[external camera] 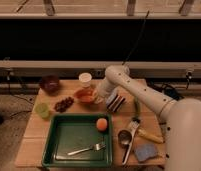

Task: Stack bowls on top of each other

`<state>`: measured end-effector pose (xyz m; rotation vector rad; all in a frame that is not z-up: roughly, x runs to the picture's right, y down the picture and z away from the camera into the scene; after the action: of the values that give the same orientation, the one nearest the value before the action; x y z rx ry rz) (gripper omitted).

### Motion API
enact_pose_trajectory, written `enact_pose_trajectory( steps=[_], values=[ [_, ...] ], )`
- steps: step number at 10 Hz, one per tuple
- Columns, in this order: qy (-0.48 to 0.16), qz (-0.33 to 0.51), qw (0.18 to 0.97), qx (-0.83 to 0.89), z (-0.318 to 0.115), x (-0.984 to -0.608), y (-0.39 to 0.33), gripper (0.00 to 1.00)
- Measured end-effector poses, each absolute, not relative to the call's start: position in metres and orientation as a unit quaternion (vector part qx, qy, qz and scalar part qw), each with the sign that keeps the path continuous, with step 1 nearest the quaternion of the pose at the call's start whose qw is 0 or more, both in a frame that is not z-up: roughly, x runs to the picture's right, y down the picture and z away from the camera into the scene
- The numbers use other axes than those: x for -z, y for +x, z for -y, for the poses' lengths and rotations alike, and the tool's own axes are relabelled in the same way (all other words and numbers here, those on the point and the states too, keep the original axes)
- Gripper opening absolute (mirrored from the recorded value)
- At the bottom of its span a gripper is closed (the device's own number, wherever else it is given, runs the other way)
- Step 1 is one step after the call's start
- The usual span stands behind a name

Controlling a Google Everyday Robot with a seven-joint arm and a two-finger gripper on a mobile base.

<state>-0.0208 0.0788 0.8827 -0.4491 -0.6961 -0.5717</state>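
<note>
The shallow orange-red bowl (84, 94) is near the middle of the wooden table (34, 137), just in front of the white cup (85, 78). My gripper (97, 96) is at the bowl's right rim and appears shut on it, holding the bowl slightly raised. The deeper dark maroon bowl (49, 84) stands alone at the table's back left, well left of the gripper.
A small light-green cup (42, 110) and a bunch of dark grapes (64, 104) lie left of the orange-red bowl. A green tray (69, 135) holds a fork (86, 148) and an orange fruit (101, 124). A striped object (115, 102), ladle (125, 138) and blue sponge (144, 151) are at the right.
</note>
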Motion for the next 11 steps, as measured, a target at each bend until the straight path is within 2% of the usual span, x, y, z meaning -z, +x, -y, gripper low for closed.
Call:
enact_pose_trajectory(
  steps=[5, 7, 9, 11],
  values=[
    [-0.172, 0.378, 0.848, 0.329, -0.048, -0.82, -0.066, 0.0],
    [-0.159, 0.395, 0.834, 0.351, -0.042, -0.809, -0.092, 0.0],
    [-0.154, 0.398, 0.827, 0.366, -0.034, -0.818, -0.104, 0.0],
    [-0.152, 0.395, 0.822, 0.38, -0.016, -0.847, -0.122, 0.0]
  ],
)
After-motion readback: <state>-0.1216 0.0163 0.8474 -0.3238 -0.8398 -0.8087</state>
